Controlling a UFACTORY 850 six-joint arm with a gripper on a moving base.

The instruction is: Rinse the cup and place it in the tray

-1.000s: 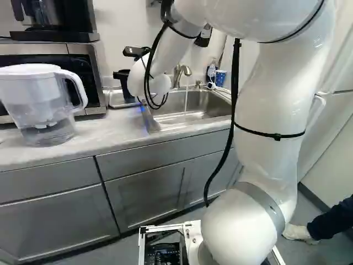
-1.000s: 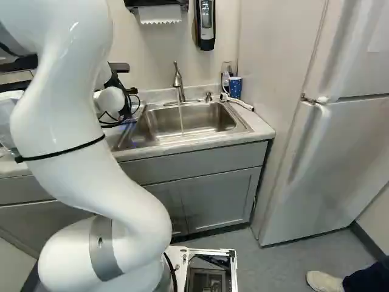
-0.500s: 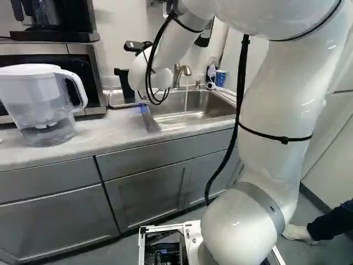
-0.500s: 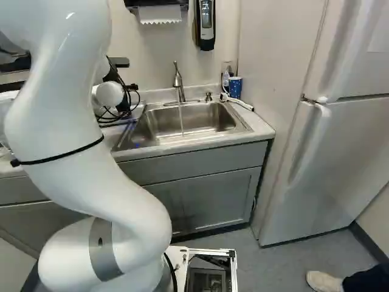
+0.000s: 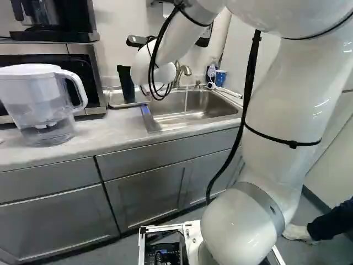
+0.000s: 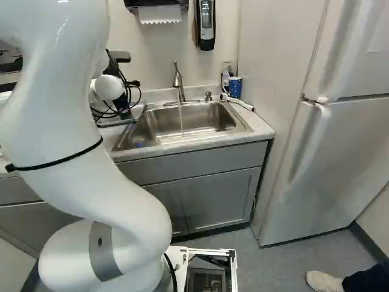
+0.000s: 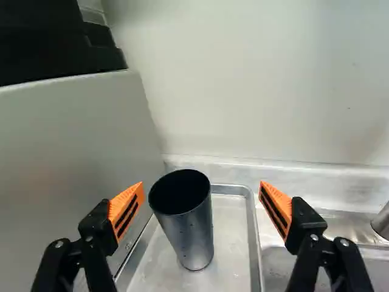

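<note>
Pitcher (image 5: 47, 107) of clear plastic with a white lid stands upright at the left on the counter (image 5: 110, 130), in front of a microwave (image 5: 33, 51) that carries a black coffee maker (image 5: 55, 19). Just right of the microwave sits the shallow metal tray (image 7: 234, 258), and the dark cup (image 7: 196, 234) stands upright inside it, mouth up, with a few drops on its side. The gripper (image 7: 202, 185) is spread wide around the cup and has hold of nothing; its orange pads (image 7: 126, 210) face each other, the left one right by the cup's rim, though whether they touch cannot be told, and the right one well apart from it. Right of the tray lies the steel sink (image 6: 188, 121), where a thin stream of water (image 6: 181, 118) runs from the faucet (image 6: 178, 82) at its far edge. Farther right, a blue cup (image 6: 235, 88) stands near the sink's far right corner, a soap dispenser (image 6: 207, 24) hangs on the wall above, and a white refrigerator (image 6: 340, 158) closes off the right side
</note>
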